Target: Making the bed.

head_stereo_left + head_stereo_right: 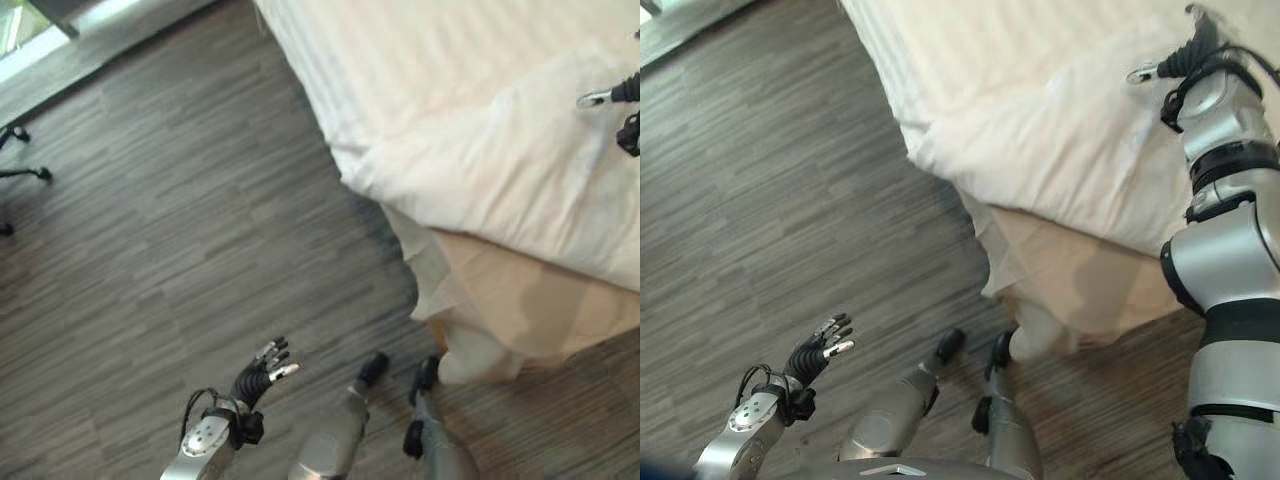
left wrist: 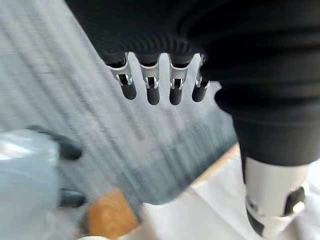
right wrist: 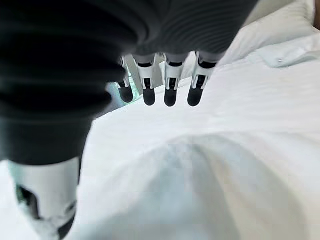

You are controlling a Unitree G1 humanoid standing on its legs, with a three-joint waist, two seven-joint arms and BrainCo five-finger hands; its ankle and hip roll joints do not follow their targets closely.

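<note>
White duvet (image 1: 1070,150) rumpled at bed corner; right hand (image 1: 1180,62) above it, fingers straight; left hand (image 1: 262,372) over floor (image 1: 180,230), fingers spread, empty

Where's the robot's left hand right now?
The left hand hangs open over the wood floor at the lower left of the eye views, off the bed's corner, touching nothing.

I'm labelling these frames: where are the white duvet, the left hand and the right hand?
white duvet (image 1: 500,170), left eye view, its folded corner.
left hand (image 1: 262,370), left eye view, its palm above the floor.
right hand (image 1: 1188,52), right eye view, its dark cover.
</note>
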